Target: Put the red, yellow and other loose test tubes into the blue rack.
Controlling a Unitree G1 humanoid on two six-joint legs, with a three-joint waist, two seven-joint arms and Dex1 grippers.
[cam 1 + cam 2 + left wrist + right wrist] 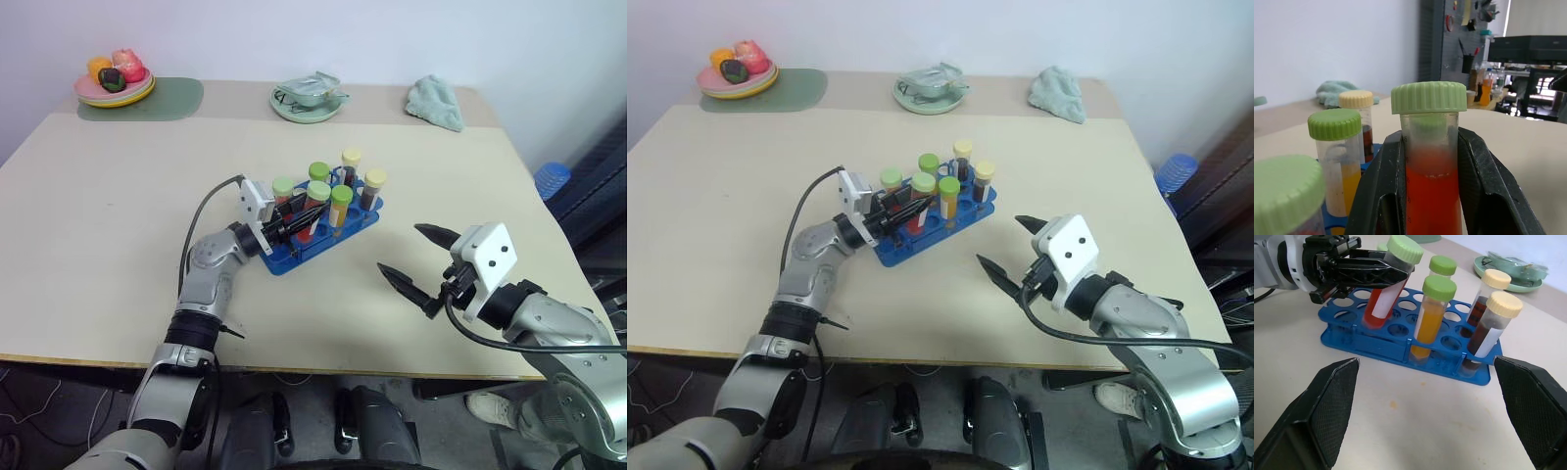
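Here the blue rack [323, 235] sits near the middle of the beige tabletop [98, 225], with wide bare room on every side and the near edge well apart from it. The rack is a perforated plastic frame of round holes, angled across the surface. In it stand capped clear tubes: a yellow-filled tube [1431, 316] with a ribbed green cap, two dark-filled tubes [1488, 323] with cream caps at the rack's far end, and another green-capped one behind.

The left gripper [286, 221] reaches in from the rack's left end, its black fingers [1386, 191] clamped on either side of the red tube [1386, 289] just below its ribbed green cap (the red liquid fills the lower part). That tube leans, its bottom already down in a rack hole.

The right gripper [419, 262] hovers over open tabletop to the right of the rack, well apart from it, its pointed, textured fingers [1332, 406] spread wide with nothing between them.

Along the far edge lie a plate of toy fruit [115, 83] on a green mat [157, 98], a pale green dish [309, 98], and a crumpled teal cloth [436, 101], all well apart from the rack.
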